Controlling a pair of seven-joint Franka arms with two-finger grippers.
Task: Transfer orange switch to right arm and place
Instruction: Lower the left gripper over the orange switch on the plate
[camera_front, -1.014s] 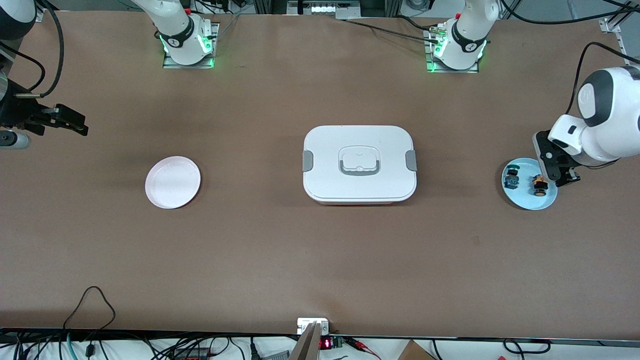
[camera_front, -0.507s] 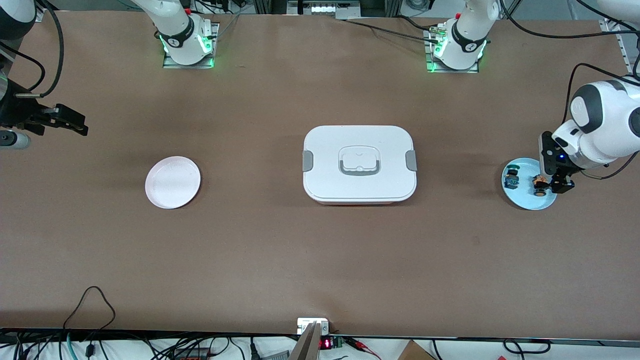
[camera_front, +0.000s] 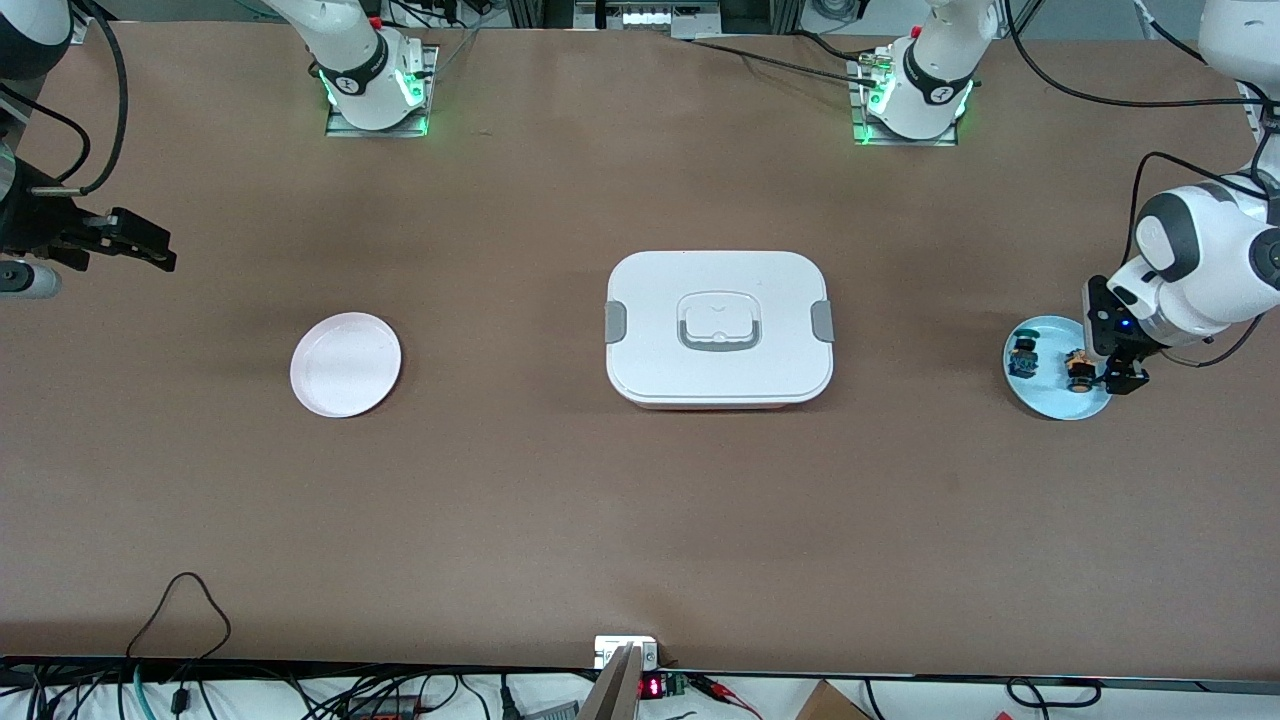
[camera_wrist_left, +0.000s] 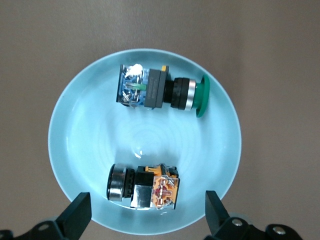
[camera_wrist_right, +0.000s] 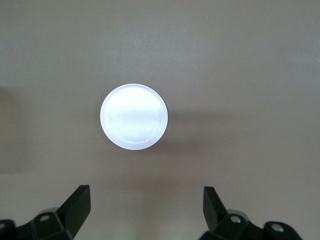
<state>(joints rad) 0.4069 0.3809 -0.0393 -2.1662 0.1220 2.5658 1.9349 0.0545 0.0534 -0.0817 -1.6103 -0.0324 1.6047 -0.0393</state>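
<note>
You can't make out the orange switch's (camera_wrist_left: 144, 187) cap in the left wrist view: it lies on its side in the blue plate (camera_wrist_left: 90, 145), showing only a black ring, a black body and an orange terminal block. From the front camera the left arm's wrist hides part of that plate (camera_front: 1040, 392). The right arm is cut off at the frame edge there.

Your left end effector (camera_front: 1112, 378) hangs low over the plate's rim toward the left arm's end of the surface (camera_front: 640, 500), fingers (camera_wrist_left: 75, 216) spread wide, holding nothing. The orange switch (camera_front: 1078, 369) sits just beside it, between the fingertips in the wrist view, not touched. The green-capped switch (camera_wrist_left: 160, 91) lies farther off in the same plate.

Your right end effector (camera_front: 140, 245) waits over the right arm's end of the surface, fingers (camera_wrist_right: 77, 205) spread and empty, with the white plate (camera_wrist_right: 134, 116) below, well apart. A lidded white box (camera_front: 718, 325) sits mid-surface.
</note>
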